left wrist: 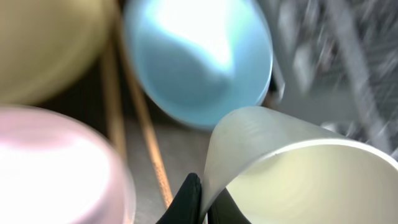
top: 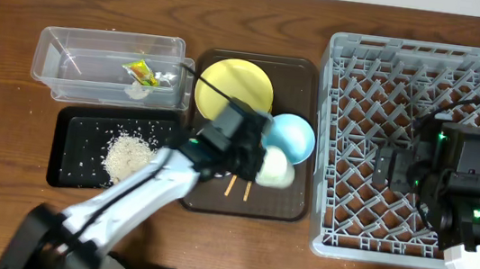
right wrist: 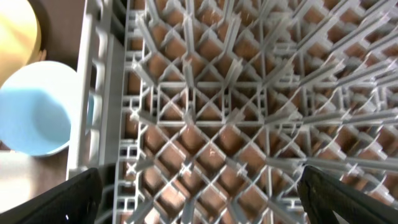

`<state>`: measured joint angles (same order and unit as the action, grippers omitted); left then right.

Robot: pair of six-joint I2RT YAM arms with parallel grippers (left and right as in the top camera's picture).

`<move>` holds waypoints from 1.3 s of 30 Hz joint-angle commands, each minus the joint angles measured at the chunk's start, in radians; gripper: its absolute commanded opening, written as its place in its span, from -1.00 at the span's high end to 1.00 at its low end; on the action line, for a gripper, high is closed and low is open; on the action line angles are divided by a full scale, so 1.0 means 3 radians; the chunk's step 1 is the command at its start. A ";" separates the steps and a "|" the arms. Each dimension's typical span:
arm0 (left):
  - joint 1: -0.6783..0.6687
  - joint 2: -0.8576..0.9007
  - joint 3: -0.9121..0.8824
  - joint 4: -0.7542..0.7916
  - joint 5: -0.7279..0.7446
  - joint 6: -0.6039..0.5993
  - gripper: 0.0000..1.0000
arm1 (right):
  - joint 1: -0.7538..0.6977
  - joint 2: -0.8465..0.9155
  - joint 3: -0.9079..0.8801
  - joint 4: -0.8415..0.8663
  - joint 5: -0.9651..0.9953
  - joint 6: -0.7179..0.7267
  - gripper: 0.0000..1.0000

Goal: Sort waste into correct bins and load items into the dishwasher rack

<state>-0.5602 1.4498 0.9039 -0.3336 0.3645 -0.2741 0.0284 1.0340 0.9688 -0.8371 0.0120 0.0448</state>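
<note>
My left gripper is shut on the rim of the small pale green cup, over the brown serving tray. In the left wrist view the fingers pinch the cup's wall. The light blue bowl, yellow plate, pink bowl and chopsticks lie there too. The pink bowl is hidden under my arm in the overhead view. My right gripper is open and empty above the grey dishwasher rack.
The clear tub at the back left holds the snack wrapper and a few rice scraps. The black tray in front of it holds a pile of rice. The brown serving tray sits between them and the rack.
</note>
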 commanded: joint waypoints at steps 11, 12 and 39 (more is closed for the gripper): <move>0.1151 0.0237 0.0036 0.1249 0.2132 -0.1657 0.89 | 0.0033 0.0308 0.0031 0.0203 -0.2949 -0.1105 -0.98; 0.1177 0.0326 0.0037 0.1408 0.2382 -0.1757 0.88 | 0.0045 0.0370 0.0019 0.0183 -0.3213 -0.1242 -0.98; 0.0969 0.0697 0.0037 0.2043 0.3616 -0.2261 0.89 | 0.0409 0.1286 -0.0020 0.1521 -0.4273 -0.1647 -0.97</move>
<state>-0.2535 1.6604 0.9058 0.2737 1.4189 -0.9466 0.1215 1.4155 0.9668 -0.3946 -1.1778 -0.4469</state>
